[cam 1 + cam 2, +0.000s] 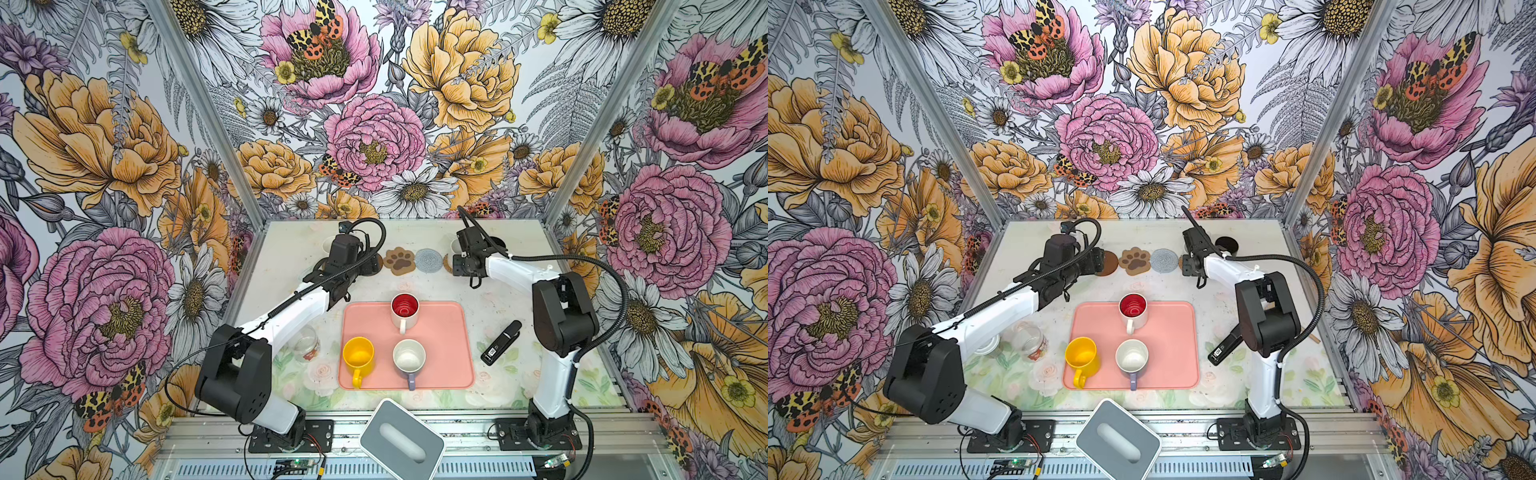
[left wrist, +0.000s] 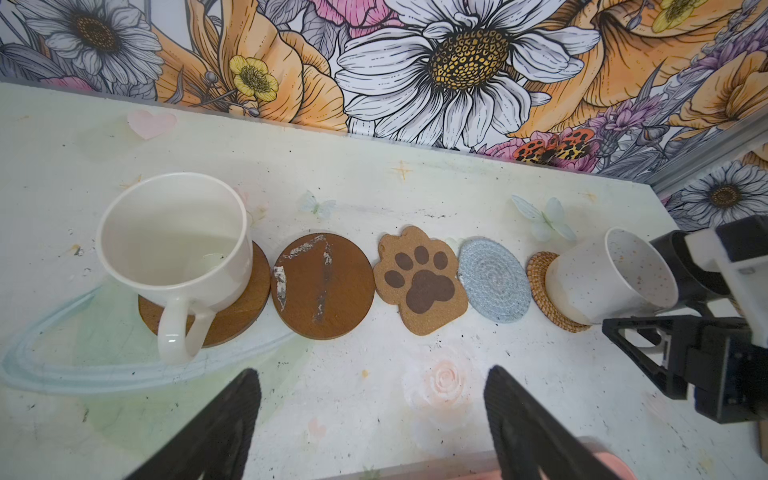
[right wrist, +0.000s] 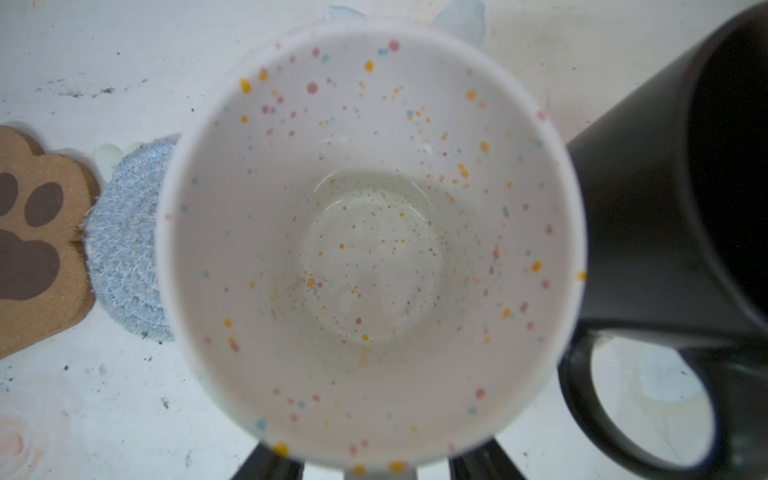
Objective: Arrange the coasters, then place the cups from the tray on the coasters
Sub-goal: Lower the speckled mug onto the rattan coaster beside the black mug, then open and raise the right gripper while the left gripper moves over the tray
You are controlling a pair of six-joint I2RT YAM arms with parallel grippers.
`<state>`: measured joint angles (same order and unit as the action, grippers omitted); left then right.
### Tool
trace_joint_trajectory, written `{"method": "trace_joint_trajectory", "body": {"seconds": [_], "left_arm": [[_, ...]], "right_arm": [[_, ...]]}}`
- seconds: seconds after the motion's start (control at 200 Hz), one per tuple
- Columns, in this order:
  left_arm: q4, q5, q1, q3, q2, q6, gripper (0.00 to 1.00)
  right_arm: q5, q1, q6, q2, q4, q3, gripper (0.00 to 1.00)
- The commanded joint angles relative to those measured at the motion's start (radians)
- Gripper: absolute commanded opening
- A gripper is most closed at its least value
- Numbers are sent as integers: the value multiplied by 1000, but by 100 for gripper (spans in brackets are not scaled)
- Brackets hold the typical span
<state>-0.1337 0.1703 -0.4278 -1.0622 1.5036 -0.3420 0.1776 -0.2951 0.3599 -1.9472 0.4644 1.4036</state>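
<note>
A row of coasters lies at the back: a brown disc under the cream-white cup (image 2: pixel 174 249), a bare brown disc (image 2: pixel 324 286), the paw print (image 2: pixel 419 282), the grey-blue woven round (image 2: pixel 494 282) and the rattan round (image 2: pixel 540 286) under the speckled cup (image 2: pixel 598 278). My right gripper (image 3: pixel 376 461) is open, its fingers (image 3: pixel 270 465) apart on either side of that cup's handle. The black cup (image 3: pixel 665 208) stands just beyond. My left gripper (image 2: pixel 372 399) is open over bare table before the row. The pink tray (image 1: pixel 449 316) holds the red-inside (image 1: pixel 404 309), yellow (image 1: pixel 358 353) and lavender (image 1: pixel 409 357) cups.
A clear jar (image 1: pixel 306 343) lies left of the tray under my left arm. A black stapler-like device (image 1: pixel 500 343) lies right of the tray. A grey-white box with an oval slot (image 1: pixel 401 440) sits at the front edge. Floral walls close in three sides.
</note>
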Motion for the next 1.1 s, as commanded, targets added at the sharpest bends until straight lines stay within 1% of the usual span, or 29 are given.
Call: {"method": "trace_joint_trajectory", "body": {"seconds": [0.0, 0.08, 0.205, 0.44, 0.52, 0.676, 0.806, 0.811, 0.831, 0.946, 1.096], "left_arm": [[-8, -11, 4, -20, -33, -14, 86], [-10, -9, 4, -17, -43, -14, 86], [-14, -6, 1, -13, -61, -12, 86], [-34, 9, -7, -1, -114, -6, 86], [-41, 14, -12, 5, -136, -5, 86], [-73, 18, -27, 5, -173, 0, 86], [-164, 32, -47, -24, -199, 19, 86], [-168, 47, -47, -24, -200, 20, 86], [-187, 64, -50, -31, -204, 24, 86], [-292, 81, -75, -48, -240, 49, 86], [-400, 75, -118, -11, -326, 58, 86]], "right_arm": [[4, -5, 8, 76, -32, -16, 61], [8, -16, 10, 111, -32, -28, 65], [25, -35, 11, 171, -30, -46, 68], [44, -91, 12, 299, -30, -64, 70], [18, -105, 26, 336, -29, -55, 70], [-49, -130, 92, 374, -32, -22, 70], [-55, -162, 154, 395, -46, -10, 70], [-54, -165, 156, 396, -47, -11, 70], [-53, -169, 164, 398, -55, -17, 70], [-53, -198, 189, 412, -112, -63, 70], [-50, -209, 201, 426, -134, -141, 70]]}}
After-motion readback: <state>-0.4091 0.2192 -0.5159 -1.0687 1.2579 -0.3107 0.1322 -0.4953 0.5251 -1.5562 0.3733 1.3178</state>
